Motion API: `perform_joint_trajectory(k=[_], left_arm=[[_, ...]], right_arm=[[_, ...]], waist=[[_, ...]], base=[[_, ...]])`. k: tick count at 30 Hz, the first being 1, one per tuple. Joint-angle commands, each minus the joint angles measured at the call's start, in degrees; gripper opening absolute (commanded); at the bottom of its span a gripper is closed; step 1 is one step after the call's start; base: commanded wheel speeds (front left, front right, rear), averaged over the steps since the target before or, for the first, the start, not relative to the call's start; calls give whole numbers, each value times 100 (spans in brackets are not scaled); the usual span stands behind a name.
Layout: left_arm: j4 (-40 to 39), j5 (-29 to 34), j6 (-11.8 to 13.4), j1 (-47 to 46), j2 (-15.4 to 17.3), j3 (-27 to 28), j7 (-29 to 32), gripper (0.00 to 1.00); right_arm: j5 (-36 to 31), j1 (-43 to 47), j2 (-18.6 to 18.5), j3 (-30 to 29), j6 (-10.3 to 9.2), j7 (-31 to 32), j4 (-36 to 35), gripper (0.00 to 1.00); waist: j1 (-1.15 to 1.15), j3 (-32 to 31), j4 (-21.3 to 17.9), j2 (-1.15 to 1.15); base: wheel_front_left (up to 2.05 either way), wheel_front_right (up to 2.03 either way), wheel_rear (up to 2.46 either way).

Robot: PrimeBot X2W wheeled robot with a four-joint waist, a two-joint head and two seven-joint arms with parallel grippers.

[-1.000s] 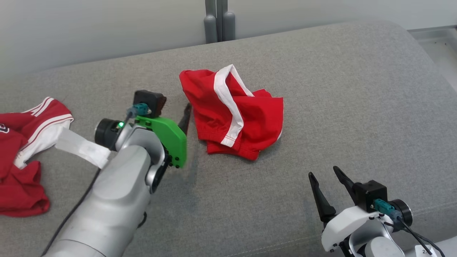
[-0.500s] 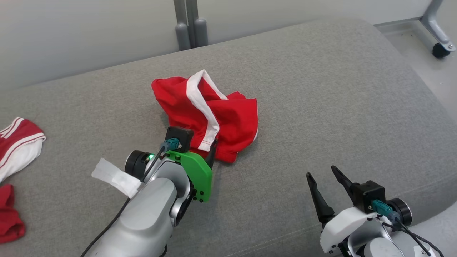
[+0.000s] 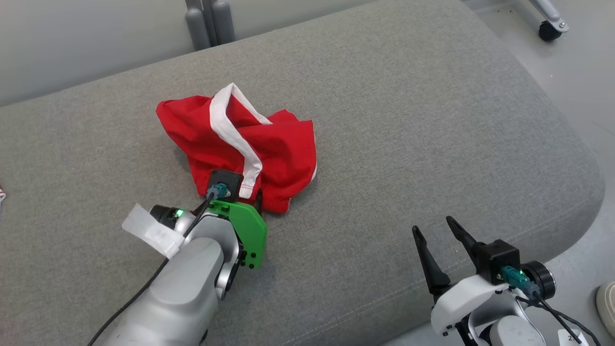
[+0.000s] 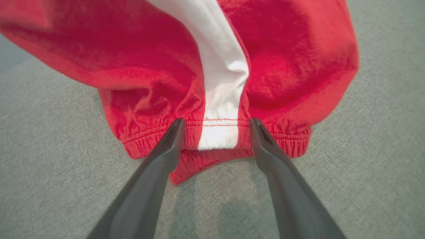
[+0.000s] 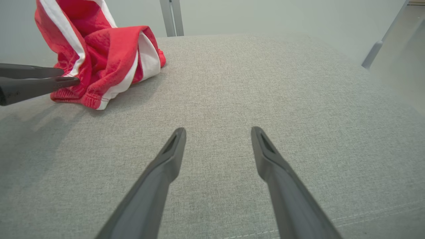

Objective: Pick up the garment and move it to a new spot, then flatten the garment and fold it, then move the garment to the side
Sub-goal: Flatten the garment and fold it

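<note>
Garment (image 3: 269, 149), red knit with a white stripe and gathered elastic hem, lies crumpled centre-left on the woven grey cushion (image 3: 432, 120), our left gripper (image 4: 216, 122) spread astride its near hem, our right gripper (image 3: 433, 224) equally spread, near right.

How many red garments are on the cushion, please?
1: the red garment, crumpled on the cushion, hem at the left gripper's open fingers; others may lie out of frame.

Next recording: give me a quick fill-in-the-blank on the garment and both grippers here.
The red garment has a ____ stripe.
Fingers of the left gripper stand ____ at the garment's hem.
The right gripper is over the ____ cushion, apart from the garment.
Missing: white; open; grey.
</note>
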Motion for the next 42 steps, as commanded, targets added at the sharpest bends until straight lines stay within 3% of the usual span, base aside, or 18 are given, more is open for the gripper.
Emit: perform_joint_trajectory(k=[1, 2, 3, 4, 5, 17, 25, 26, 27, 28, 36, 42], left_arm=[[26, 24, 37, -114, 57, -6, 5, 100], [102, 59, 12, -182, 92, -33, 35, 64], [102, 59, 12, -182, 92, -33, 35, 64], [125, 72, 1, -221, 101, -52, 21, 15], [145, 74, -12, -244, 94, -74, 44, 0], [-155, -139, 194, -322, 203, 297, -711, 0], [-641, -233, 245, -58, 363, 249, -415, 0], [-694, -255, 241, -19, 343, 233, -343, 8], [-738, -271, 225, 30, 323, 195, -259, 47], [-798, -281, 215, 64, 307, 165, -203, 100], [-977, -371, 121, 178, 224, -110, 491, 100], [-1006, -368, 195, -119, 141, -268, 1171, 100]], right_arm=[[35, -51, -5, -17, -4, -58, -13, 100], [53, -69, -6, -36, -4, -62, -17, 100], [53, -69, -6, -36, -4, -62, -17, 100], [54, -81, -5, -44, -4, -66, -13, 100], [55, -90, -5, -57, -4, -74, -11, 100], [68, -125, -7, -128, -4, -99, 104, 100], [70, -16, -7, -88, -4, -21, 148, 100], [69, -12, -7, -81, -4, -7, 146, 100], [67, -7, -8, -75, -4, -5, 143, 100], [65, -9, -8, -65, -4, 8, 137, 100], [86, -52, -7, -46, -4, 8, 76, 100], [149, -120, -5, -45, -4, -59, 110, 100]], waist=[[0, 100, -31, 0], [0, 172, -3, 0], [0, 172, -3, 0], [0, 197, 15, 0], [0, 225, 41, 0], [0, 71, 534, 0], [0, -208, 791, 0], [0, -225, 794, 0], [0, -237, 791, 0], [0, -243, 783, 0], [0, -89, 557, 0], [0, 107, 328, 0]], base=[[0, 0, 0], [0, 0, 0], [0, 0, 0], [0, 0, 0], [0, 0, 0], [0, 0, 0], [0, 0, 0], [0, 0, 0], [0, 0, 0], [0, 0, 0], [0, 0, 0], [0, 0, 0]])
